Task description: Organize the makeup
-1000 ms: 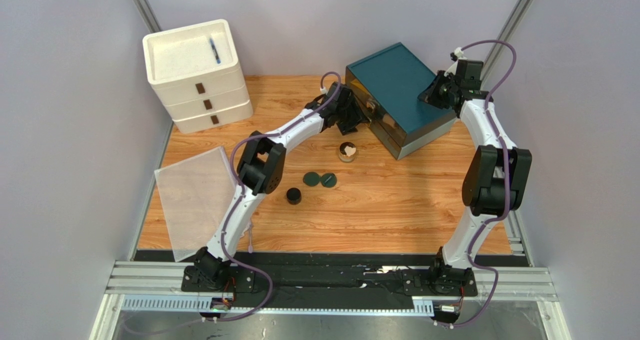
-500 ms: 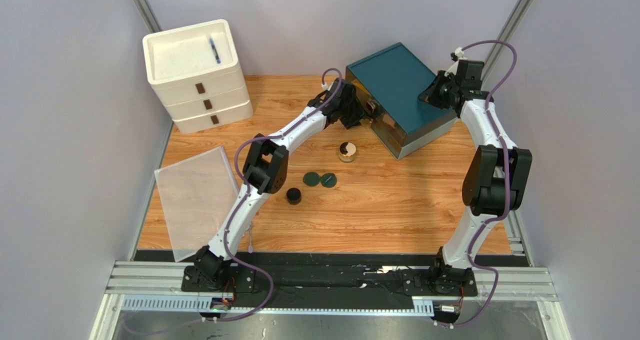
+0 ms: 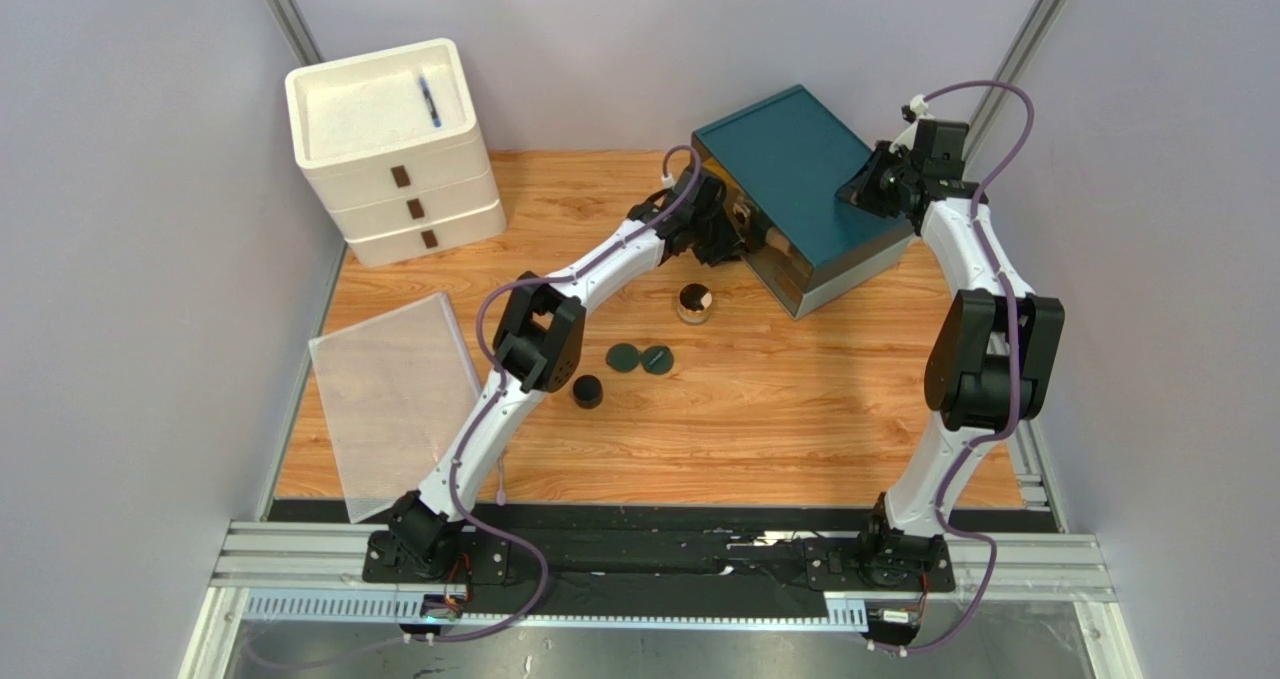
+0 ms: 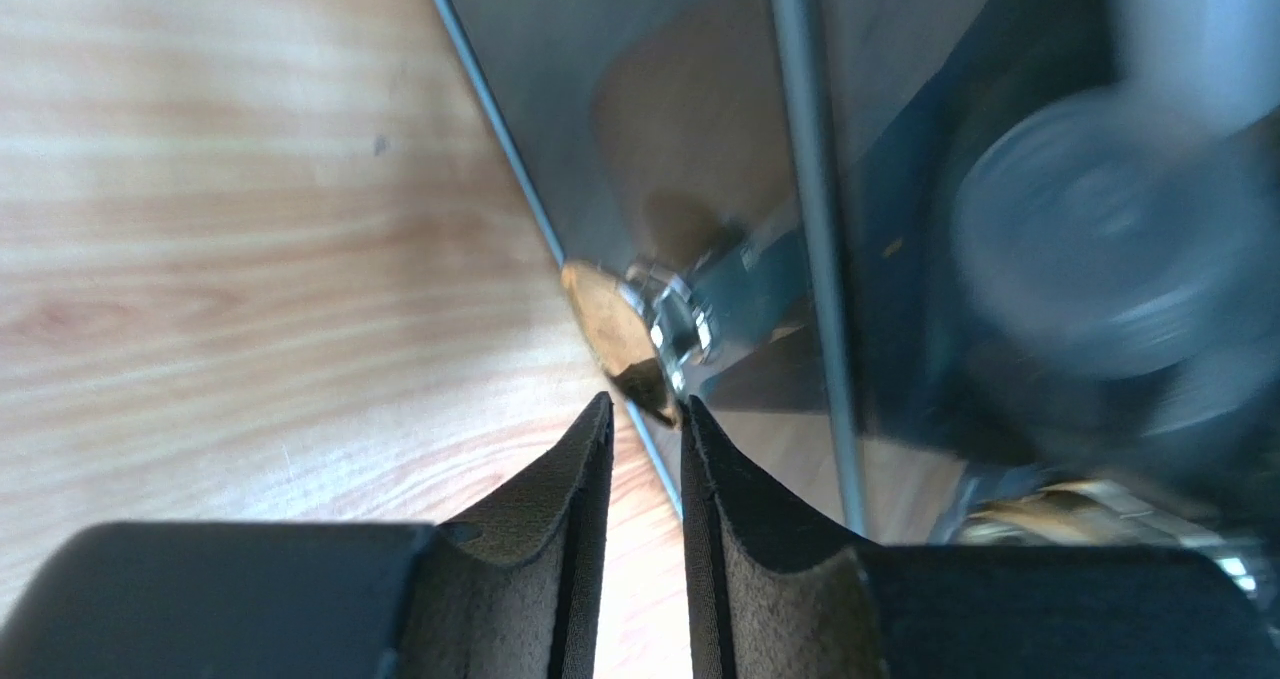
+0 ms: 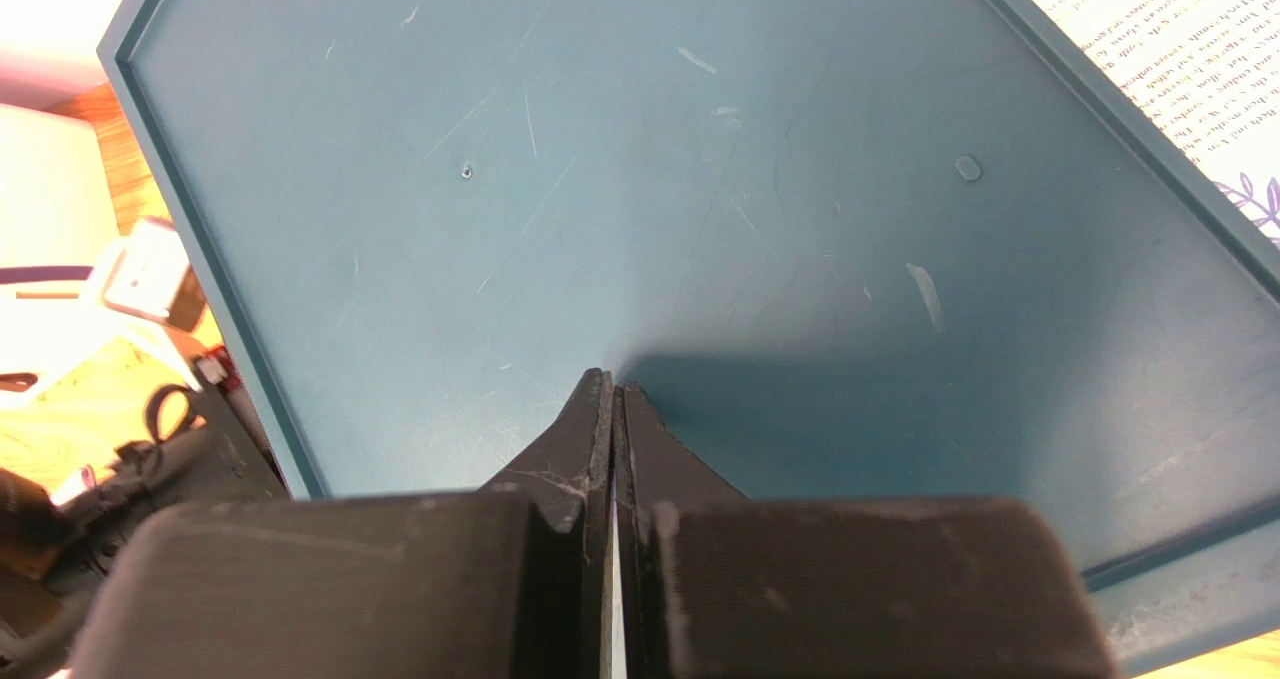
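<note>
Four pieces of makeup lie on the wooden table: a gold-lidded jar (image 3: 694, 303), two dark green compacts (image 3: 622, 357) (image 3: 657, 358) and a black jar (image 3: 588, 391). My left gripper (image 3: 732, 238) is at the front face of the teal box (image 3: 796, 147). In the left wrist view its jaws (image 4: 648, 402) stand a narrow gap apart, with the lower edge of the box's gold knob (image 4: 613, 331) just between the fingertips. My right gripper (image 3: 872, 184) rests shut on the box's top (image 5: 676, 184), nothing between its fingers (image 5: 616, 382).
A white three-drawer unit (image 3: 394, 154) stands at the back left with a blue pen (image 3: 430, 102) on its top. A clear flat sheet (image 3: 394, 394) lies at the left edge. Blurred dark round shapes (image 4: 1097, 244) show behind the box's glass front.
My left arm has reached further right to the box front, and its jaws have narrowed around the knob. The right arm has not moved.
</note>
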Motion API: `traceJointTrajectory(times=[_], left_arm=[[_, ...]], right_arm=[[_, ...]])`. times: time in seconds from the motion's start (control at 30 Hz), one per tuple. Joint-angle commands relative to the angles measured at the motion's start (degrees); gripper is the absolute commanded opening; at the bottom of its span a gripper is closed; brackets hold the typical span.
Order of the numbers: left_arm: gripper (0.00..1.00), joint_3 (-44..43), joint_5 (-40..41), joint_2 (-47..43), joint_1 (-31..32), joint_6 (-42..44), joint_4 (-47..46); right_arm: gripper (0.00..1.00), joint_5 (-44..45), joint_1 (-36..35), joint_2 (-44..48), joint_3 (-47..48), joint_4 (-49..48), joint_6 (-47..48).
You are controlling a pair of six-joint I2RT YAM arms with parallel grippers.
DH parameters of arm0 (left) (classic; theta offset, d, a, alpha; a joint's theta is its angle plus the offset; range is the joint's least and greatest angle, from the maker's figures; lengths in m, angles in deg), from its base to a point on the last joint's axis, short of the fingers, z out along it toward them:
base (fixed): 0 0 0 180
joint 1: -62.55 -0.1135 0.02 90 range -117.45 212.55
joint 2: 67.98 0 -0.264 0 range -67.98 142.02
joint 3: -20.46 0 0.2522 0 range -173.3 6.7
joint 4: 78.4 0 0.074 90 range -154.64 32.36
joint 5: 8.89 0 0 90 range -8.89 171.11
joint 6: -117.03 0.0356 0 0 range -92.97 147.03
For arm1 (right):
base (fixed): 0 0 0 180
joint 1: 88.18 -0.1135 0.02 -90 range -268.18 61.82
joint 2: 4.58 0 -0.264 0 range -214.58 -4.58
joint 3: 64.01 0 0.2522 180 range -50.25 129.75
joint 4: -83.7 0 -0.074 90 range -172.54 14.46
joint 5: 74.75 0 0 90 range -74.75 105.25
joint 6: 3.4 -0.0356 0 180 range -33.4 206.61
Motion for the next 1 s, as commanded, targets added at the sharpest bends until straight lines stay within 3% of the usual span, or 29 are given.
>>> traceJointTrajectory(times=[0.0, 0.2, 0.3, 0.47, 0.77, 0.97], left_arm=[[0.27, 4.4, -0.4, -2.1, -0.2, 3.0, 6.5], [0.31, 12.4, 0.3, -6.1, -1.4, 1.3, 0.2], [0.42, 6.5, 0.5, -5.6, -1.4, 7.2, 1.0], [0.55, 10.4, -0.1, -8.5, -1.5, 8.8, -5.7], [0.53, 12.3, -6.8, -8.2, -1.5, 9.5, -11.7], [0.54, 15.0, -7.0, -9.7, -2.0, 9.3, -15.8]], right_arm=[[0.00, 7.2, -0.5, -11.5, -7.0, 19.8, 3.6], [0.00, 7.3, -0.6, -11.0, -7.4, 19.7, 3.8], [0.00, 7.1, -0.5, -10.9, -7.5, 19.4, 3.7], [0.00, 6.8, -0.6, -11.1, -7.4, 19.5, 3.5], [0.00, 6.9, -0.6, -11.3, -7.2, 19.5, 3.5], [0.00, 6.5, -0.6, -11.8, -6.6, 19.7, 3.5]])
